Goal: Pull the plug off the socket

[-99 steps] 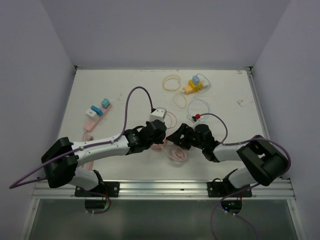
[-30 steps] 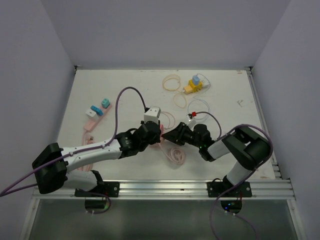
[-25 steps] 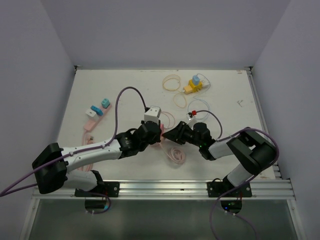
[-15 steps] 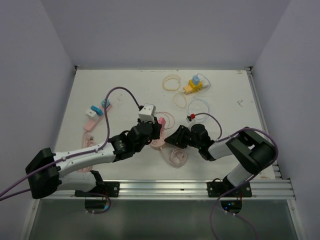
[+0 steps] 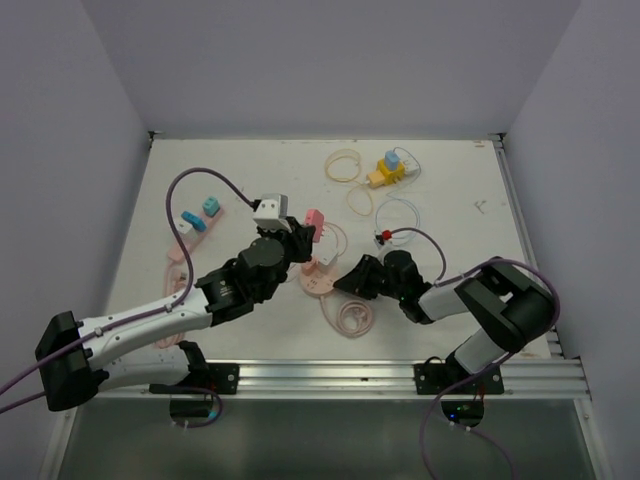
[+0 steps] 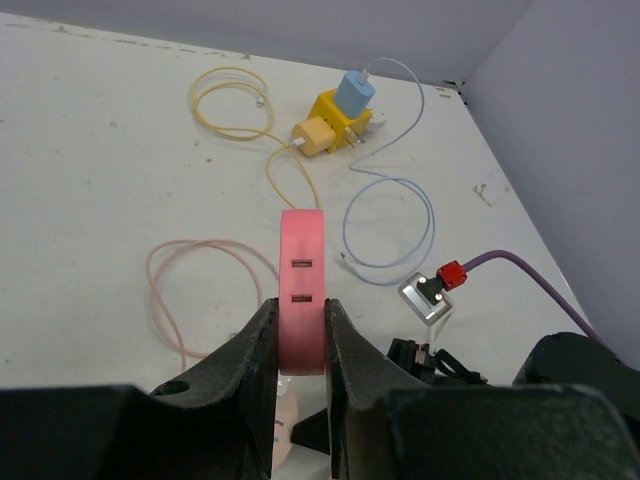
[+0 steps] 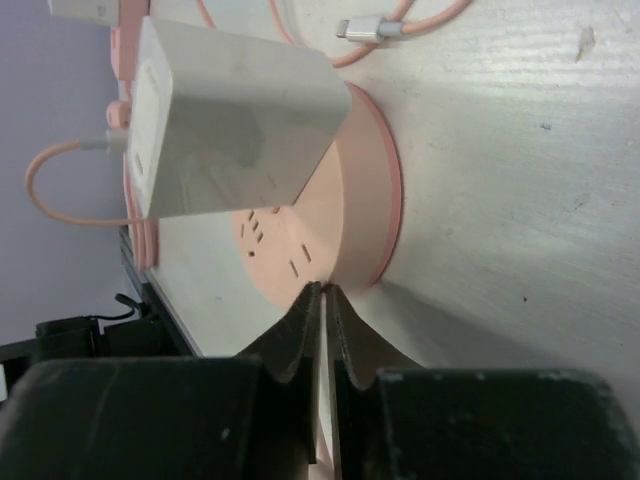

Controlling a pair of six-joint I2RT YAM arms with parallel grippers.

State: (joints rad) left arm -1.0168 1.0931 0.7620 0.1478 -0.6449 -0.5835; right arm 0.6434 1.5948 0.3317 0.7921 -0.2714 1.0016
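A second ago the left gripper (image 6: 300, 316) was low at the socket, close against the right gripper. Now it has swung up and back toward the far left, and the pink plug (image 6: 302, 268) has come away with it, clear of the socket. The right gripper (image 7: 320, 300) has stayed low in nearly the same spot, and its jaws have narrowed.

The left gripper's jaws are nearly closed, pressed against the plug's two flat sides. The plug stands on edge between them, its two slots facing the wrist camera. From above, the plug (image 5: 314, 221) is raised over the table (image 5: 470, 190), beyond the round pink socket (image 5: 316, 282) and apart from it.

The right gripper (image 5: 343, 283) is drawn almost together, its fingertips against the side of the socket (image 7: 345, 230), which lies flat on the table. A white adapter (image 7: 230, 120) is plugged into the socket's top face, and a pink cable (image 7: 55, 185) loops out past it.

Farther back on the table, a yellow block (image 6: 335, 112) carries a pale blue charger (image 6: 353, 93). A yellow cable (image 6: 222, 100) is coiled beside the block.
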